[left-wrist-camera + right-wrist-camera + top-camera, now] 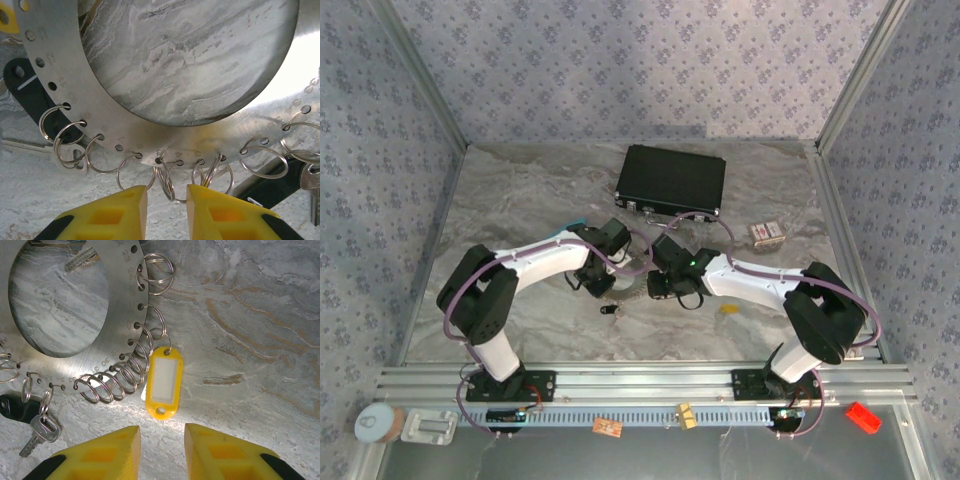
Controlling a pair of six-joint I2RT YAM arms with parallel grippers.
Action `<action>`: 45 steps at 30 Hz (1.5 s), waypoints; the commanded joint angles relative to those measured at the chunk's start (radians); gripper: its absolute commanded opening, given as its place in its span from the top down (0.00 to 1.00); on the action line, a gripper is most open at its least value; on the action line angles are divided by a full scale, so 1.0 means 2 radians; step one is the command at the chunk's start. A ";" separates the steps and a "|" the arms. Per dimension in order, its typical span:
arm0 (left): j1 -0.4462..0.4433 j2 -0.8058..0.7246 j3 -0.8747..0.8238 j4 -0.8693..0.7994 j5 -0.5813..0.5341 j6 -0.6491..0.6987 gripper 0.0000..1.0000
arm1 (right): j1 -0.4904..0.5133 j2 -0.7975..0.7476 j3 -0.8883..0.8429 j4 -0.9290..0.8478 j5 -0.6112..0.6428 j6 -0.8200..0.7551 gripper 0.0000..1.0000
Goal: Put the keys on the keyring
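Observation:
The grey-silver keyring lies flat on the marble table between my two grippers. In the left wrist view the keyring carries several small split rings along its rim. My left gripper is open just short of that rim, and one split ring hangs between its fingers. A black key tag and a silver key lie under the ring's edges. My right gripper is open just below a yellow tag hooked on the keyring. A black key tag and a silver key hang there too.
A black rectangular case lies at the back of the table. A small box sits to the right. A black key tag hooked on the keyring and a yellow piece lie near the front. Aluminium rails run along the near edge.

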 commanded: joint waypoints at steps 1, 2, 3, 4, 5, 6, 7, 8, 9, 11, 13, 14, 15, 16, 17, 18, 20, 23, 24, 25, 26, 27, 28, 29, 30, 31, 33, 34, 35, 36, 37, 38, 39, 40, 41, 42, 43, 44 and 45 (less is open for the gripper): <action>0.002 0.017 0.002 -0.023 -0.001 -0.001 0.73 | 0.005 -0.018 0.004 0.003 0.008 -0.001 0.70; 0.002 0.018 0.002 -0.022 -0.001 0.000 0.73 | 0.005 -0.018 0.004 0.003 0.008 0.000 0.70; 0.003 0.020 0.002 -0.022 -0.001 0.000 0.73 | 0.006 -0.018 0.004 0.003 0.008 0.000 0.70; 0.004 0.021 0.001 -0.022 -0.002 0.001 0.74 | 0.005 -0.018 0.004 0.003 0.008 0.000 0.70; 0.004 0.023 0.002 -0.022 -0.004 0.001 0.74 | 0.005 -0.018 0.005 0.003 0.008 0.000 0.70; 0.004 0.024 0.003 -0.022 -0.007 0.001 0.74 | 0.006 -0.017 0.004 0.003 0.008 0.000 0.70; 0.005 0.025 0.003 -0.022 -0.008 0.002 0.74 | 0.005 -0.018 0.004 0.003 0.009 0.000 0.70; 0.005 0.026 0.003 -0.021 -0.008 0.001 0.75 | 0.006 -0.017 0.004 0.003 0.008 0.000 0.70; 0.005 0.028 0.003 -0.021 -0.008 0.002 0.75 | 0.006 -0.018 0.004 0.002 0.008 0.000 0.70; 0.005 0.030 0.003 -0.022 -0.009 0.003 0.76 | 0.006 -0.018 0.004 0.001 0.008 0.000 0.70; 0.005 0.032 0.002 -0.021 -0.010 0.002 0.77 | 0.006 -0.017 0.004 0.002 0.008 0.001 0.70; 0.005 0.032 0.001 -0.020 -0.011 0.002 0.78 | 0.005 -0.017 0.004 0.002 0.008 0.001 0.70; 0.005 0.032 0.001 -0.020 -0.014 0.002 0.78 | 0.005 -0.018 0.004 0.003 0.008 0.001 0.70; 0.005 0.031 0.001 -0.019 -0.016 0.003 0.80 | 0.006 -0.018 0.004 0.002 0.008 0.001 0.70; 0.005 0.031 0.001 -0.019 -0.018 0.002 0.80 | 0.005 -0.017 0.004 0.002 0.008 0.001 0.70; 0.005 0.031 0.000 -0.019 -0.019 0.002 0.80 | 0.006 -0.017 0.003 0.002 0.008 0.001 0.70; 0.005 0.031 0.000 -0.017 -0.021 0.002 0.82 | 0.006 -0.018 0.003 0.003 0.008 0.001 0.70; 0.006 0.032 0.001 -0.016 -0.022 0.002 0.83 | 0.005 -0.018 0.004 0.003 0.008 0.001 0.70; 0.006 0.032 0.001 -0.016 -0.022 0.002 0.83 | 0.005 -0.017 0.004 0.003 0.007 0.001 0.70; 0.006 0.033 0.003 -0.016 -0.023 0.003 0.83 | 0.005 -0.018 0.004 0.002 0.008 0.001 0.70; 0.006 0.034 0.004 -0.017 -0.023 0.003 0.84 | 0.006 -0.018 0.004 0.002 0.008 0.001 0.70; 0.006 0.034 0.004 -0.016 -0.023 0.003 0.84 | 0.005 -0.018 0.005 0.002 0.008 0.000 0.70; 0.007 0.035 0.004 -0.016 -0.022 0.003 0.84 | 0.005 -0.018 0.004 0.002 0.008 0.001 0.70; 0.007 0.036 0.005 -0.015 -0.022 0.003 0.84 | 0.006 -0.018 0.005 0.002 0.008 0.001 0.70; 0.007 0.036 0.004 -0.015 -0.021 0.003 0.84 | 0.006 -0.018 0.004 0.002 0.008 0.001 0.70; 0.007 0.037 0.004 -0.014 -0.021 0.003 0.84 | 0.006 -0.017 0.005 0.002 0.008 0.001 0.70; 0.007 0.039 0.005 -0.014 -0.020 0.003 0.84 | 0.005 -0.017 0.005 0.000 0.008 0.001 0.70; 0.007 0.039 0.004 -0.013 -0.019 0.003 0.85 | 0.006 -0.017 0.005 0.001 0.008 0.000 0.70; 0.007 0.040 0.004 -0.013 -0.018 0.003 0.85 | 0.006 -0.018 0.005 0.001 0.008 0.001 0.70; 0.007 0.040 0.004 -0.012 -0.017 0.003 0.86 | 0.006 -0.017 0.005 0.000 0.008 0.001 0.70; 0.007 0.041 0.004 -0.011 -0.017 0.003 0.86 | 0.005 -0.018 0.005 0.000 0.008 0.001 0.70; 0.008 0.041 0.004 -0.011 -0.015 0.003 0.86 | 0.006 -0.018 0.005 0.000 0.008 0.001 0.70; 0.008 0.041 0.003 -0.010 -0.014 0.003 0.86 | 0.006 -0.018 0.006 0.000 0.008 0.000 0.70; 0.008 0.042 0.004 -0.009 -0.013 0.003 0.86 | 0.005 -0.017 0.005 0.000 0.008 0.001 0.70; 0.008 0.043 0.004 -0.008 -0.012 0.003 0.86 | 0.006 -0.018 0.005 0.000 0.008 0.001 0.70; 0.008 0.043 0.003 -0.007 -0.010 0.003 0.85 | 0.005 -0.018 0.005 0.000 0.008 0.001 0.70; 0.010 0.043 0.002 -0.007 -0.009 0.003 0.85 | 0.006 -0.018 0.005 0.000 0.008 0.000 0.70; 0.009 0.043 0.002 -0.005 -0.009 0.003 0.85 | 0.006 -0.018 0.005 0.000 0.008 0.001 0.70; 0.011 0.043 0.002 -0.005 -0.009 0.003 0.86 | 0.006 -0.017 0.004 0.000 0.009 0.001 0.70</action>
